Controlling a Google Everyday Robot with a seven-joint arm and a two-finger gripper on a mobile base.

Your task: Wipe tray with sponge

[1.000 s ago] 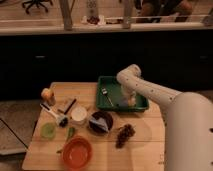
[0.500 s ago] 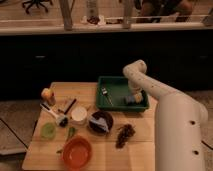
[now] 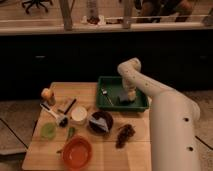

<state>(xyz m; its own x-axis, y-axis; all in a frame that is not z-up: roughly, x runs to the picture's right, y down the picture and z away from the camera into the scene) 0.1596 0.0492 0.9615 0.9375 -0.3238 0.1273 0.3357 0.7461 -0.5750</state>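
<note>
The dark green tray [image 3: 107,81] lies at the back right of the wooden table. My gripper [image 3: 126,98] reaches down into the tray's right half, close to its floor. A small pale blue-grey sponge [image 3: 121,100] shows right at the gripper's tip, against the tray bottom. Whether the gripper holds the sponge or only presses on it I cannot tell. A metal utensil [image 3: 105,94] lies in the tray's left half.
On the table stand an orange bowl [image 3: 77,151], a dark bowl with a bluish piece [image 3: 100,121], a white cup [image 3: 78,114] and a white-handled brush [image 3: 52,113]. There are also a green item [image 3: 48,131], an apple [image 3: 47,95] and a dark clump [image 3: 125,134]. A dark counter wall rises behind.
The gripper stayed inside the tray, shifting slightly right and then back left. The arm's elbow rose and swung a little to the left.
</note>
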